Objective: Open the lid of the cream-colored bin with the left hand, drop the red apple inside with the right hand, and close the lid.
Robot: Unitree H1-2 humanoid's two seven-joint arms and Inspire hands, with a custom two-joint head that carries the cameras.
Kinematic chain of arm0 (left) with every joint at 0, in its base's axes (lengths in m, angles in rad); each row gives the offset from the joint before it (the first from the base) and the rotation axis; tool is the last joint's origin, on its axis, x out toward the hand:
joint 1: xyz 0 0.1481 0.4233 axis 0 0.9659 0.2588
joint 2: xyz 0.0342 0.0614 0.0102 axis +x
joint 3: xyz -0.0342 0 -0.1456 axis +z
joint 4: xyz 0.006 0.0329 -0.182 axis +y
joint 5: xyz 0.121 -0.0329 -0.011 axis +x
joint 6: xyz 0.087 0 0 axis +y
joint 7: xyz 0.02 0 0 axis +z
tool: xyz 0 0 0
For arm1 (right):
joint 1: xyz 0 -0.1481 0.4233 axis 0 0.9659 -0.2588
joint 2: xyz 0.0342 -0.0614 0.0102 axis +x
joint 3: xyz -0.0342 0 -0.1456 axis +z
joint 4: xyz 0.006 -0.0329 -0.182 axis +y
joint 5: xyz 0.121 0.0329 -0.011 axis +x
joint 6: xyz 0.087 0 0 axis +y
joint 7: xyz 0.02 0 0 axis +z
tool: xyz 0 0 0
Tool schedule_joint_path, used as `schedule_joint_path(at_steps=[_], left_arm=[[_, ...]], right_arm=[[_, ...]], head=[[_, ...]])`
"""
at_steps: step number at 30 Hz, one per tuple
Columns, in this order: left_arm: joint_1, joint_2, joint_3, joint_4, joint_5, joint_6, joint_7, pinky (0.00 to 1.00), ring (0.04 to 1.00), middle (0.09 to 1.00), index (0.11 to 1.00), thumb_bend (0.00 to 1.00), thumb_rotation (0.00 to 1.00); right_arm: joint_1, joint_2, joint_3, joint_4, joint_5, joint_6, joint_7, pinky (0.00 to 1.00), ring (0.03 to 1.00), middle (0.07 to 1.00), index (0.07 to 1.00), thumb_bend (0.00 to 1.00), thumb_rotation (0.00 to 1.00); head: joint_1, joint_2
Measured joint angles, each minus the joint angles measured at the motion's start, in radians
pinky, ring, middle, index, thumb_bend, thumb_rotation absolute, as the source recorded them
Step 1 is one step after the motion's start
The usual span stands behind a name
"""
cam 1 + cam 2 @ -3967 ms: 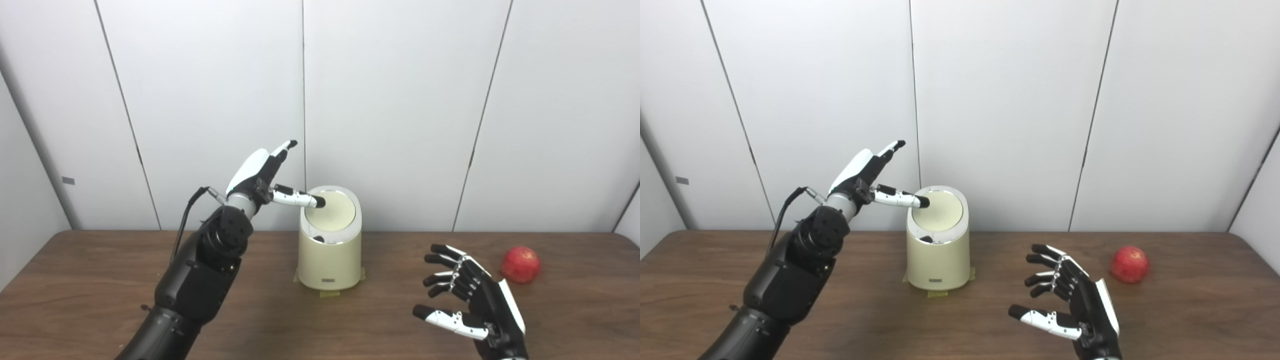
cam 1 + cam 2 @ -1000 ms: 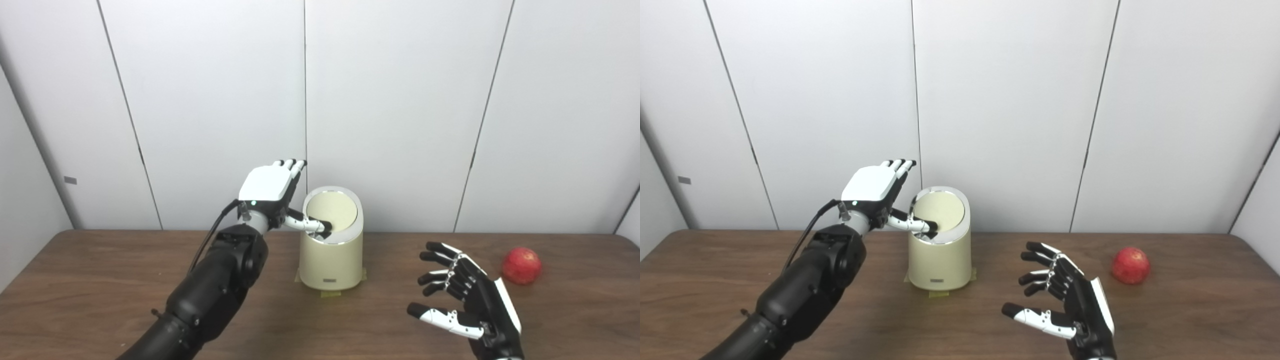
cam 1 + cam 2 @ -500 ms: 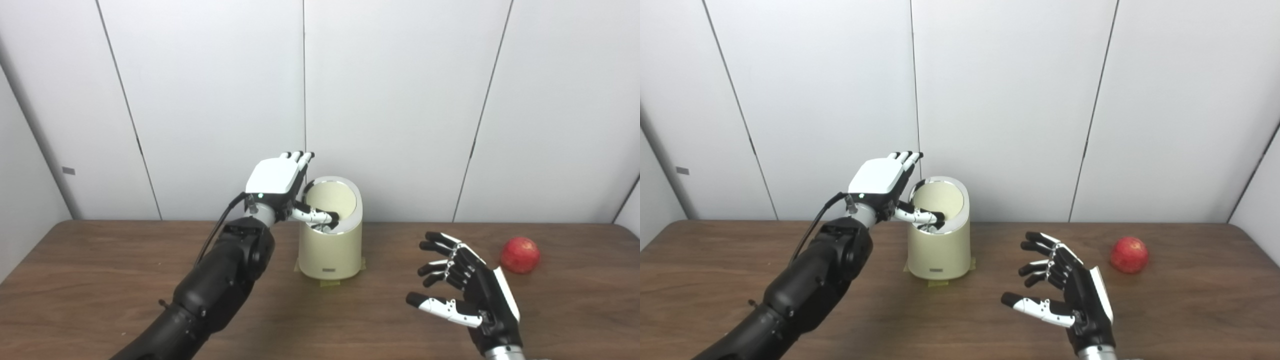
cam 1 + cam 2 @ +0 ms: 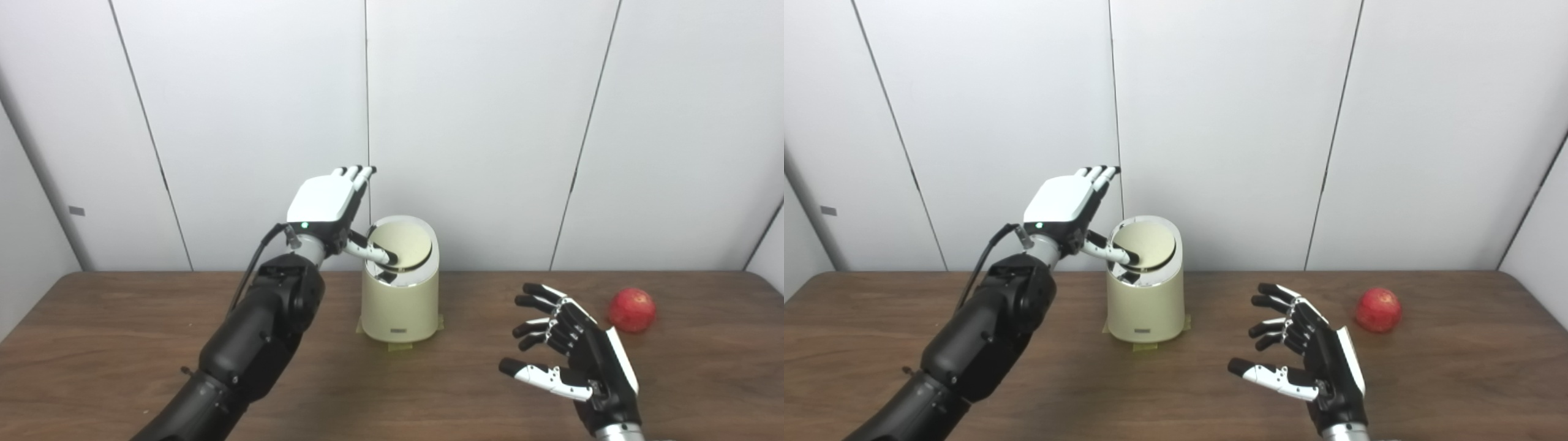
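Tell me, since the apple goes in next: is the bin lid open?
Partly open: the lid is tilted, its front edge lifted off the bin rim by the left robot hand.

The bin (image 4: 399,306) interior is hidden behind its lid (image 4: 404,245), and both arms run off the bottom edge.

Bin (image 4: 399,306) stands on the table (image 4: 122,343), at mid-width near the wall (image 4: 490,122). Left hand (image 4: 323,205) is raised just left of the bin's top, its fingers (image 4: 354,174) pointing toward the wall, its thumb (image 4: 373,252) reaching onto the lid (image 4: 405,242). Right hand (image 4: 572,355) lies before and right of the bin. Apple (image 4: 632,310) rests on the table beyond and right of the right hand's fingers (image 4: 536,301), apart from them.
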Motion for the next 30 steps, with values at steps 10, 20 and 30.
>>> schedule_joint_path(at_steps=[10,20,30], left_arm=[[0.154,-0.132,0.389,-0.117,-0.573,-0.105,0.005,0.84,0.909,0.961,0.985,0.73,0.26],[0.393,-0.131,0.440,-0.216,-0.770,-0.224,-0.034,0.56,0.694,0.780,0.806,0.68,0.26],[0.580,-0.166,0.437,-0.277,-0.841,-0.291,-0.031,0.57,0.684,0.748,0.788,0.67,0.21]], right_arm=[[0.004,-0.001,0.000,0.005,0.005,-0.001,0.002,0.45,0.530,0.727,0.745,0.75,0.12],[0.006,-0.012,-0.002,0.008,-0.002,-0.001,0.003,0.41,0.519,0.719,0.744,0.75,0.15],[0.005,-0.014,-0.003,0.017,0.004,-0.001,0.003,0.42,0.527,0.724,0.747,0.75,0.15]], head=[[0.000,-0.003],[0.003,0.002],[0.008,-0.005]])
